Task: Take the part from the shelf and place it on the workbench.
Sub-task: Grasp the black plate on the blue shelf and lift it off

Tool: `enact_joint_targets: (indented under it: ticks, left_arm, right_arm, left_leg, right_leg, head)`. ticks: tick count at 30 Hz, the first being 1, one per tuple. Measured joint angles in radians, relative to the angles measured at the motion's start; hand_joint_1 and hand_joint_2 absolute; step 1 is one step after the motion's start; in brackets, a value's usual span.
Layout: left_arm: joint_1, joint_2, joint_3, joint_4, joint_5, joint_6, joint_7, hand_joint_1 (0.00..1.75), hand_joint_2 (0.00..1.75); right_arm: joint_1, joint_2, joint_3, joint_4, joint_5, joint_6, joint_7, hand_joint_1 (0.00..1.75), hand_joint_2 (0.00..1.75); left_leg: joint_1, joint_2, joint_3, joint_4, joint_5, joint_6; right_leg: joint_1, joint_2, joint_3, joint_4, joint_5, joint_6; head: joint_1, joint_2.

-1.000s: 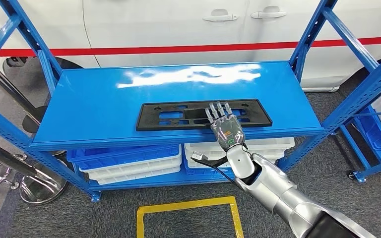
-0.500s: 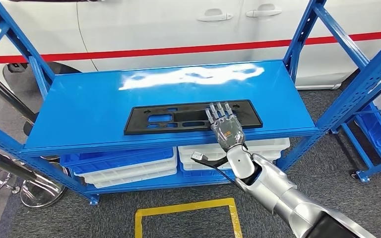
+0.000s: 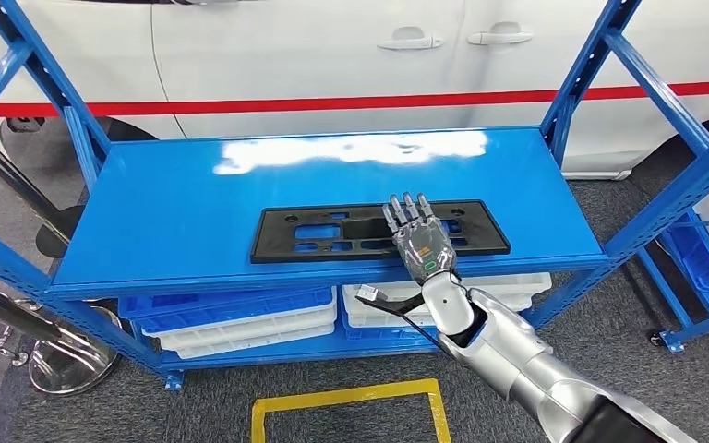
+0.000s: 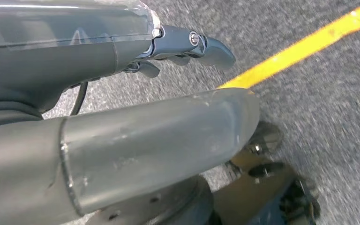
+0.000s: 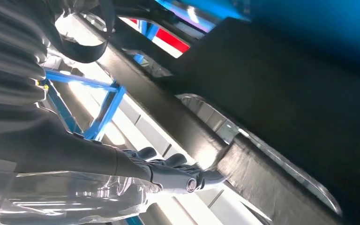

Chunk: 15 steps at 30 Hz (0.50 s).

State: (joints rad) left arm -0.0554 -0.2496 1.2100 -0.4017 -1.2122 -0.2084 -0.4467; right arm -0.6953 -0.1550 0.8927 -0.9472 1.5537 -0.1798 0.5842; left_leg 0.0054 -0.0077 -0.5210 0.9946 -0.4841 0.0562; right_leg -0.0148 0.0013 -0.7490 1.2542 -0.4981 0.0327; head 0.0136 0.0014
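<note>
Change: the whole head view has shifted since half a second ago, so the camera has moved; the right hand keeps the same place over the part's right half.
Car [image 3: 332, 55]: white with a red stripe, right behind the shelf.
Shelf [image 3: 175, 198]: blue steel rack; its top board carries the part, and slanted blue posts stand at both ends.
Bins [image 3: 240, 314]: blue and white trays stacked on the lower level under the board.
Floor mark [image 3: 346, 399]: yellow tape outline on grey carpet, in front of the rack.
Part [image 3: 332, 235]: long flat black plate with cut-outs, lying along the board near its front edge.
Right hand [image 3: 418, 238]: arm reaches up from below, palm down, fingers straight and slightly apart, lying over the part's right half at the front edge; in the right wrist view a fingertip [image 5: 206, 178] sits by the part's dark edge [image 5: 262, 108]. Whether it grips, I cannot tell.
Left hand [image 4: 187, 47]: hangs over the carpet, fingers curled, nothing in them.
</note>
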Motion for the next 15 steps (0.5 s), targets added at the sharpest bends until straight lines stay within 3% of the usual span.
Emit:
enact_joint_targets:
  ticks: [2, 3, 4, 8, 10, 13, 14, 15]
  left_arm:
    - [0.001, -0.004, 0.000, 0.000, -0.001, 0.003, 0.001, 0.00, 0.00]
    - [0.000, -0.006, 0.000, 0.000, -0.002, 0.005, 0.002, 0.00, 0.00]
    - [-0.001, -0.008, 0.000, -0.001, -0.003, 0.007, 0.004, 0.00, 0.00]
    - [-0.001, -0.012, 0.000, -0.004, -0.003, 0.011, 0.008, 0.00, 0.00]
    - [-0.004, -0.013, 0.000, -0.005, -0.001, 0.011, 0.008, 0.00, 0.00]
    - [-0.004, -0.013, 0.000, -0.005, -0.001, 0.012, 0.009, 0.00, 0.00]
    - [-0.002, -0.014, 0.000, -0.005, -0.001, 0.012, 0.009, 0.00, 0.00]
    - [-0.001, -0.014, 0.000, -0.005, -0.001, 0.013, 0.010, 0.00, 0.00]
  right_arm:
    - [0.000, -0.001, 0.000, 0.000, 0.000, -0.005, 0.014, 0.00, 1.75]
    - [-0.001, -0.002, 0.000, 0.000, 0.000, -0.007, 0.022, 0.00, 1.75]
    - [-0.001, -0.003, 0.000, 0.000, 0.000, -0.009, 0.029, 0.00, 1.75]
    - [-0.001, -0.010, 0.000, -0.005, 0.000, -0.011, 0.040, 0.00, 1.75]
    - [-0.003, -0.010, 0.000, -0.007, 0.000, -0.011, 0.040, 0.00, 1.75]
    - [-0.002, -0.011, 0.000, -0.007, 0.000, -0.011, 0.040, 0.00, 1.75]
    - [-0.002, -0.011, 0.000, -0.007, 0.000, -0.011, 0.040, 0.38, 1.75]
    - [-0.001, -0.011, 0.000, -0.007, 0.000, -0.011, 0.040, 0.81, 1.75]
  left_leg:
    - [0.000, -0.001, 0.022, 0.001, -0.016, -0.007]
    - [-0.001, -0.001, 0.027, 0.001, -0.024, -0.012]
    - [-0.001, -0.001, 0.029, 0.002, -0.030, -0.018]
    - [-0.002, 0.002, 0.030, 0.021, -0.041, -0.041]
    - [0.001, 0.002, -0.014, 0.105, -0.066, -0.050]
    - [0.005, 0.002, -0.129, 0.283, -0.137, -0.061]
    - [0.006, 0.002, -0.149, 0.297, -0.135, -0.063]
    - [0.007, 0.002, -0.150, 0.273, -0.111, -0.063]
  right_leg:
    - [0.001, -0.001, 0.050, -0.135, 0.084, -0.005]
    - [0.004, -0.001, 0.070, -0.188, 0.104, -0.010]
    - [0.008, 0.000, 0.080, -0.218, 0.115, -0.016]
    - [0.009, 0.002, 0.098, -0.238, 0.107, -0.046]
    - [0.006, 0.000, 0.114, -0.247, 0.103, -0.055]
    - [0.007, -0.001, 0.124, -0.248, 0.092, -0.063]
    - [0.007, -0.001, 0.127, -0.247, 0.088, -0.063]
    - [0.007, 0.000, 0.131, -0.246, 0.085, -0.062]
  head:
    - [0.000, 0.000]
    - [0.000, 0.000]
    - [0.000, 0.000]
    - [0.000, 0.000]
    - [0.000, 0.000]
    - [0.000, 0.000]
    - [0.000, 0.000]
    - [0.000, 0.000]
